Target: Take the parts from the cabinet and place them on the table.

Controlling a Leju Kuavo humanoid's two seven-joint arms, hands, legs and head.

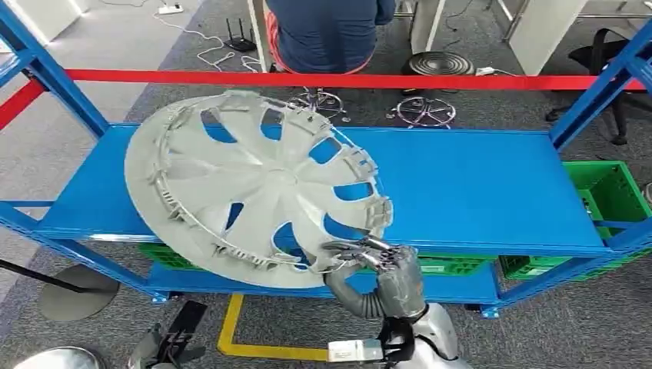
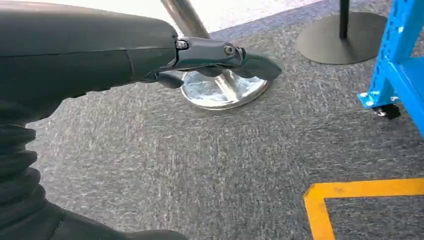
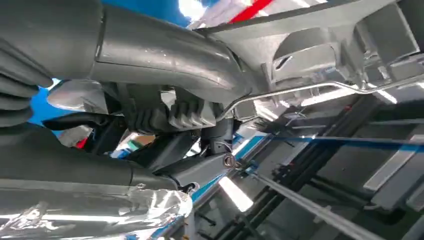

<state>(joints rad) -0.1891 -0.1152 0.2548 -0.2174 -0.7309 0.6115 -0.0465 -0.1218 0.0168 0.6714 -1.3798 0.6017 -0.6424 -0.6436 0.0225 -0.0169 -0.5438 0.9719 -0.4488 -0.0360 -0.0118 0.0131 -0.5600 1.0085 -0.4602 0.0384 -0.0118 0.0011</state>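
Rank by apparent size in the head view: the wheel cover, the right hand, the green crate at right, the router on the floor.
1. Wheel cover, by far the largest.
2. Green crate, partly cut off by the shelf frame.
3. Right hand, nearer the camera, so unsure against the crate.
4. Router, smallest and farthest.

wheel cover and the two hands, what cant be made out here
- Wheel cover: head view shows its ribbed back; the outer face is turned away.
- Right hand: holds the cover's lower rim; the rim hides its fingertips.
- Left hand: hangs over carpet, cut off by the left wrist view's edge.
- Green crates: contents hidden by the blue shelf, except partly in the right one.
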